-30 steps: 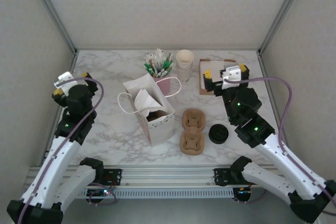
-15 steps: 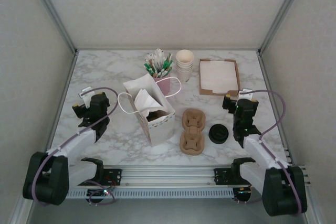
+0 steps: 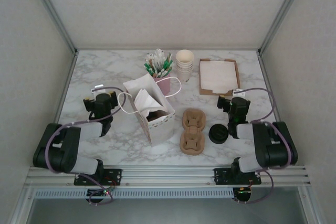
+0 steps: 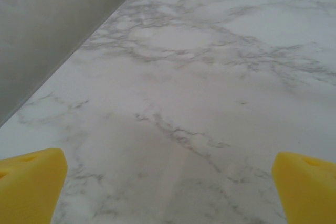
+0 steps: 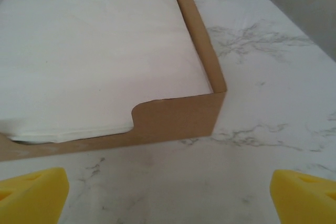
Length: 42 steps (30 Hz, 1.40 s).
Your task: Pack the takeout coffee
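Left hand (image 4: 169, 187) faces bare marble (image 4: 210, 77); napkin tray (image 5: 173, 115) (cardboard) fronts the right hand (image 5: 168, 190).

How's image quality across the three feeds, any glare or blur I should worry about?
Top external: even, soft light, no glare on the marble table. Left wrist: tabletop sharp, jaws blurred at the bottom corners. Right wrist: napkins nearly washed out, cardboard tray crisp.

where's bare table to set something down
Bare table lies far left, between its left edge and the white bag, ahead of the left claw. Crowded: the middle, from bag to cup carrier, black lid and napkin tray.
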Each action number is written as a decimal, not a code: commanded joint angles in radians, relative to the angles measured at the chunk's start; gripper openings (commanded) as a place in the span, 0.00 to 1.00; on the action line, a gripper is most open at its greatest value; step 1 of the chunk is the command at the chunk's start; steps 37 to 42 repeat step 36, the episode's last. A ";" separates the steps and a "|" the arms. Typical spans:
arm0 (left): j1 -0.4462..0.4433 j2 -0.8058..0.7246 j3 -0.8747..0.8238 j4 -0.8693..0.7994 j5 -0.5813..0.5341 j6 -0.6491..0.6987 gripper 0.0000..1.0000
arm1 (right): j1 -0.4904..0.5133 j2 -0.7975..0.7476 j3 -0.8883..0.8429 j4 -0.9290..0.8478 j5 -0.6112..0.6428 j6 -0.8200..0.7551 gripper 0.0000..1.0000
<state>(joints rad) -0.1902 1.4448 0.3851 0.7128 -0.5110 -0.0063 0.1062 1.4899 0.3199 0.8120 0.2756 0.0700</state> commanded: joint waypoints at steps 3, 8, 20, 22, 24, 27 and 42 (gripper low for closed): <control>0.035 0.045 0.012 0.132 0.088 0.025 1.00 | -0.010 0.051 0.054 0.060 -0.047 -0.029 0.99; 0.091 0.054 0.060 0.035 0.165 -0.024 1.00 | -0.015 0.050 0.058 0.045 -0.059 -0.026 0.99; 0.111 0.091 -0.003 0.167 0.212 -0.030 1.00 | -0.015 0.050 0.059 0.047 -0.056 -0.027 0.99; 0.111 0.092 -0.003 0.169 0.213 -0.030 1.00 | -0.015 0.050 0.059 0.047 -0.056 -0.026 0.99; 0.110 0.092 -0.004 0.171 0.213 -0.029 1.00 | -0.015 0.050 0.059 0.046 -0.056 -0.027 0.99; 0.111 0.094 -0.005 0.177 0.212 -0.029 1.00 | -0.015 0.050 0.059 0.046 -0.056 -0.027 0.99; 0.111 0.093 -0.005 0.175 0.213 -0.029 1.00 | -0.015 0.050 0.059 0.046 -0.058 -0.029 0.99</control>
